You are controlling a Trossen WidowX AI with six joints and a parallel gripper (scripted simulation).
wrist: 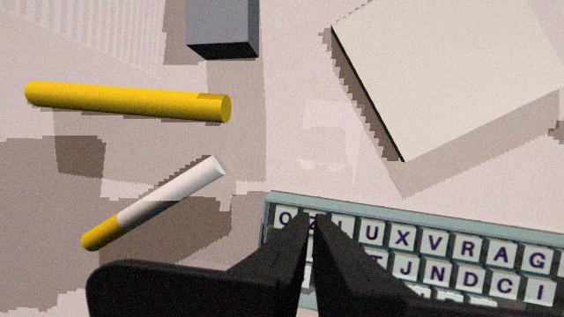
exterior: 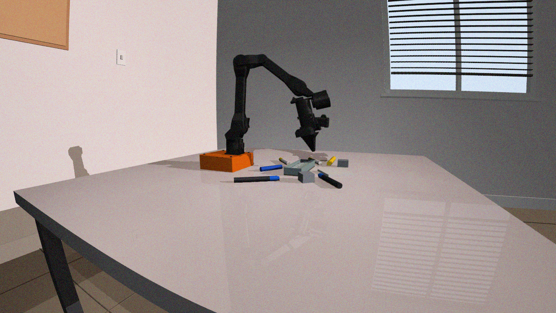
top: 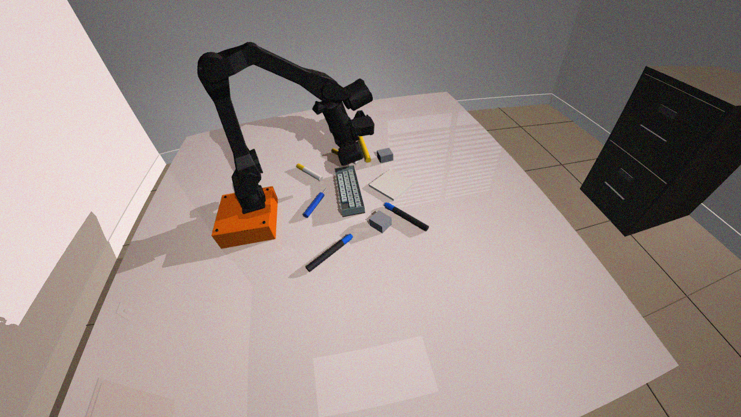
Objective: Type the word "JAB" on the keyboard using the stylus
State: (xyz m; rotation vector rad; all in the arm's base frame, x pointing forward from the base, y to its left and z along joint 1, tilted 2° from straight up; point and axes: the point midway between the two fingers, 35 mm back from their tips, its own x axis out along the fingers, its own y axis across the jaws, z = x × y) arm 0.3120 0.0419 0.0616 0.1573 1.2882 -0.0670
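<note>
The stylus [top: 314, 204] [exterior: 270, 168], blue with a thin tip, lies on the desk between the orange base and the keyboard; it is outside the wrist view. The grey-green keyboard [top: 353, 211] [exterior: 290, 171] [wrist: 397, 214] lies beside it. My gripper [top: 350, 159] [exterior: 313, 150] [wrist: 311, 222] is shut and empty, pointing down, raised above the keyboard's far end. In the wrist view the J key [wrist: 405, 267] and A key [wrist: 501, 254] show. The fingers hide part of the keys, and I cannot make out B.
A yellow cylinder [top: 365, 150] [wrist: 128, 101], a white-and-yellow pen [wrist: 172, 194] and a grey block [top: 385, 154] [wrist: 218, 22] lie beyond the keyboard. A pale pad [top: 391, 185] [wrist: 449, 79] is beside it. Another grey block [top: 380, 222] and two black pens [top: 409, 218] [top: 326, 253] lie nearer the camera.
</note>
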